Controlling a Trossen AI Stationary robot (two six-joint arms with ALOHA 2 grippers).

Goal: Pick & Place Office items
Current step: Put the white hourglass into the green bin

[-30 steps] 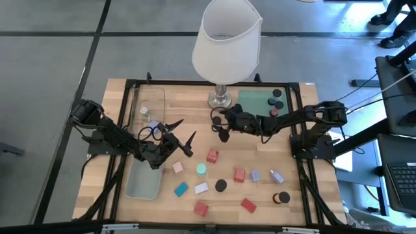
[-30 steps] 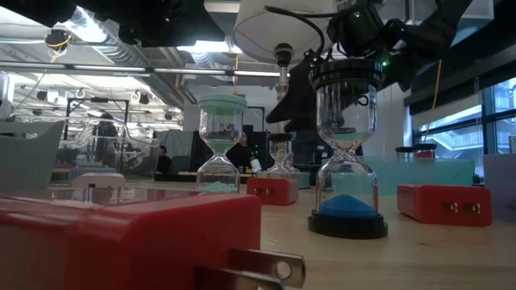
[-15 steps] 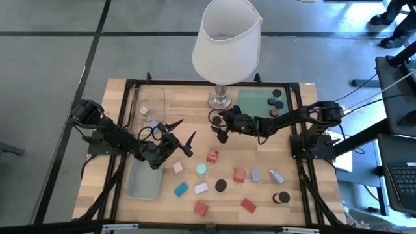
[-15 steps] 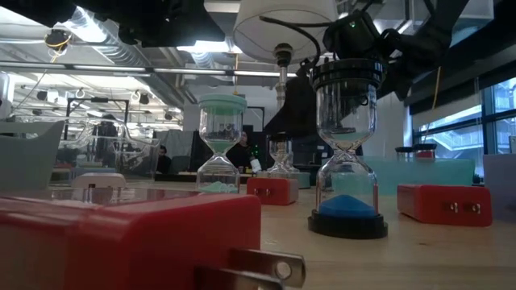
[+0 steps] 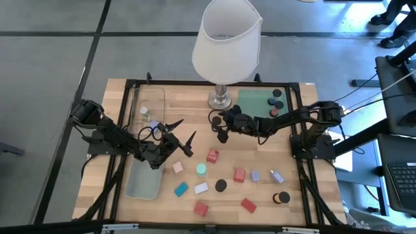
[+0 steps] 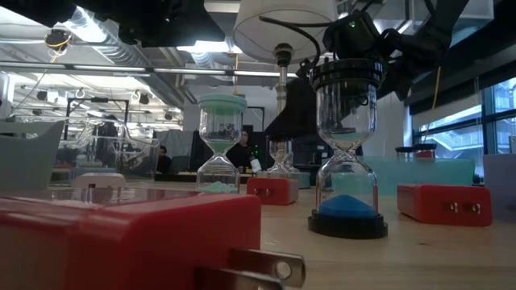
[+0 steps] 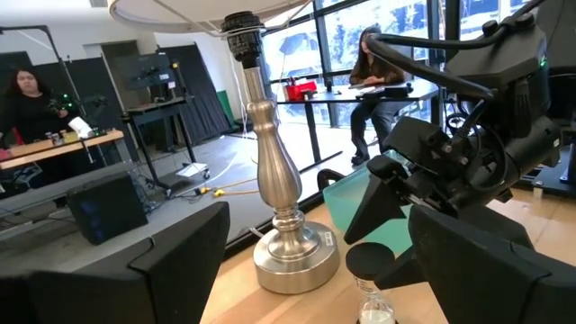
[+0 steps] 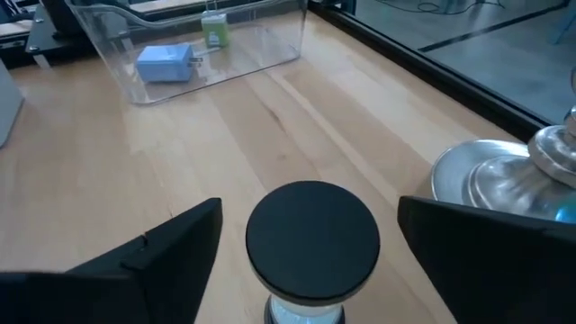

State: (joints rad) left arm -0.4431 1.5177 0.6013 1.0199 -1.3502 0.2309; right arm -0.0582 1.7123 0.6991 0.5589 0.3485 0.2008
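Right gripper (image 8: 310, 261) open, fingers straddling upright black-capped hourglass (image 8: 312, 236) (near lamp base (image 8: 504, 184)); left gripper (image 5: 184, 134) open, farther.

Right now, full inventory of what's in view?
Lamp: 1, white shade, far centre.
Green mat: 1, far right; three dark round caps and one red on it.
Clear tray: 1, left; holds lavender plug block, small green piece.
Red plug blocks: 4, near half.
Pink block: 1, centre.
Teal block: 1, near.
Lavender blocks: 3, near.
Mint sand timer: 1, centre.
Black sand timers: 3, one by the lamp.
Left gripper: open, by tray.
Right gripper: open, around the lamp-side timer.
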